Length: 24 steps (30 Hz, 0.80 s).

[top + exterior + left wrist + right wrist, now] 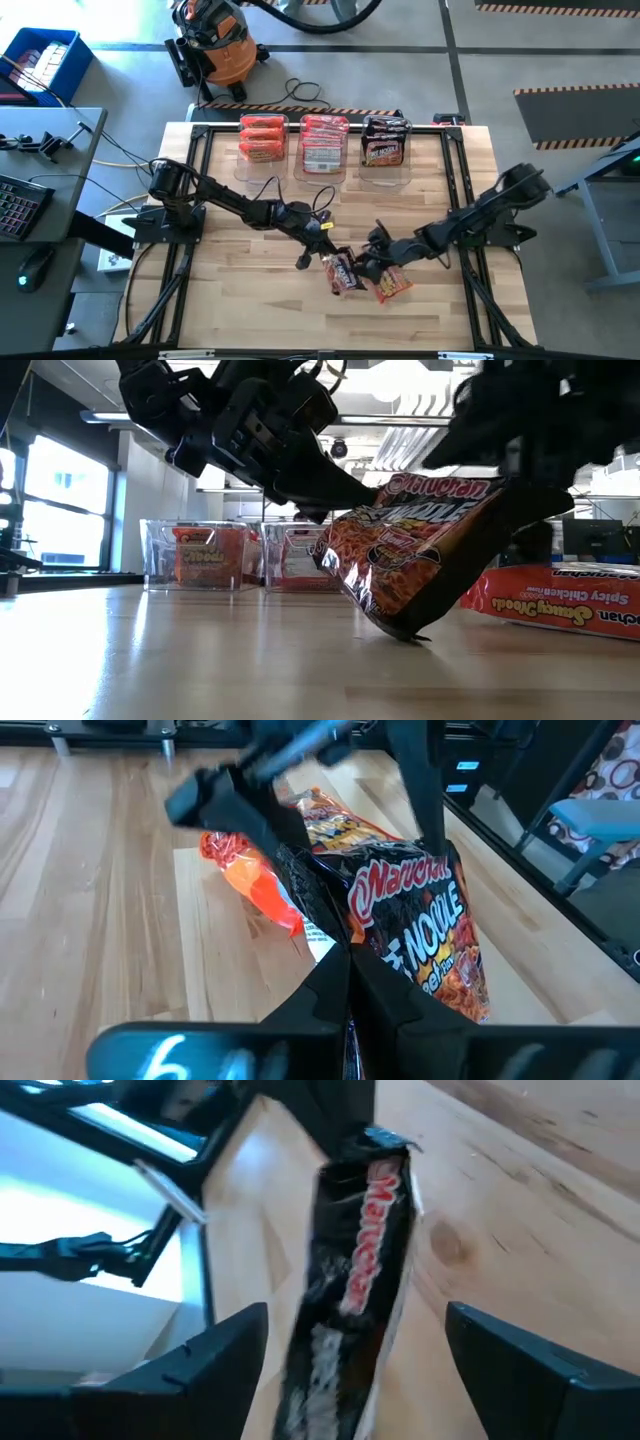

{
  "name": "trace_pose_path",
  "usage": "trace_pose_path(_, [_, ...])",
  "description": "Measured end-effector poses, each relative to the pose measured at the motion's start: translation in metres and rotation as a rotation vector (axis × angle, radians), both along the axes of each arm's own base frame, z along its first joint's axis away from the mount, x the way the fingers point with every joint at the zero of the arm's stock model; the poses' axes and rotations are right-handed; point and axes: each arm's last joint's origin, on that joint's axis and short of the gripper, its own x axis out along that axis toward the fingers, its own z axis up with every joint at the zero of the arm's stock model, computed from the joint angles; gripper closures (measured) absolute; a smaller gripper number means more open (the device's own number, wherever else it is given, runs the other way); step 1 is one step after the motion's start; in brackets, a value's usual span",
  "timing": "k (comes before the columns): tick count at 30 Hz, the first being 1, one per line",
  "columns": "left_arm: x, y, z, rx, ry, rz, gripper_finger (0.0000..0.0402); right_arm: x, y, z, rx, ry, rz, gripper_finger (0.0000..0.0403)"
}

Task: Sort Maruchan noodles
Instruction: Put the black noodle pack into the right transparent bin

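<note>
Left gripper [325, 252], fingers pinched together on one edge of the dark Maruchan packet [342, 272], which is tipped up with its lower corner touching the table [240, 310] near the centre. Right gripper [372, 262], fingers spread wide on either side of the same packet, holding nothing. An orange-red packet [392, 285] lies flat just to the right. The packet appears light, thin and crinkly, and the film probably slippery; the noodle block inside is likely brittle, so a grasp on the sealed edge seems safest. Both arms reach inward from the table's sides, low and extended, meeting at the middle. Sorted packets fill three clear bins [322, 165] along the far edge.
</note>
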Motion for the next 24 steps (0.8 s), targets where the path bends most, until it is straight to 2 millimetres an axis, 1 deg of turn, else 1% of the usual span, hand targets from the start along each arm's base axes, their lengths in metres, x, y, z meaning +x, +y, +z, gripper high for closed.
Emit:
trace_pose_path(4, [0.000, 0.000, 0.000, 0.001, 0.000, 0.001, 0.0401, 0.019, 0.002, -0.009, 0.006, 0.033, 0.014, 0.0105])
trace_pose_path(7, [0.000, 0.000, 0.000, 0.003, 0.000, 0.008, 0.0401, 0.033, 0.004, -0.010, 0.019, 0.036, 0.032, 0.0105])
trace_pose_path(10, [0.000, 0.000, 0.000, 0.007, -0.001, 0.017, 0.0401, 0.042, 0.006, -0.011, 0.012, 0.034, 0.036, 0.0108])
trace_pose_path(12, [0.000, 0.001, 0.000, 0.012, -0.002, 0.027, 0.0401, 0.043, 0.006, -0.010, -0.005, 0.027, 0.031, 0.0118])
trace_pose_path(15, [0.000, 0.001, 0.000, 0.016, -0.003, 0.035, 0.0401, 0.042, 0.009, -0.010, -0.015, 0.022, 0.012, 0.0149])
trace_pose_path(20, [0.000, -0.001, 0.001, 0.015, -0.005, 0.030, 0.0401, 0.041, 0.012, -0.010, -0.034, 0.016, -0.001, 0.0220])
trace_pose_path(24, [-0.001, -0.003, 0.008, 0.000, -0.023, 0.029, 0.0391, 0.040, 0.013, -0.010, -0.061, 0.008, 0.002, 0.0274])
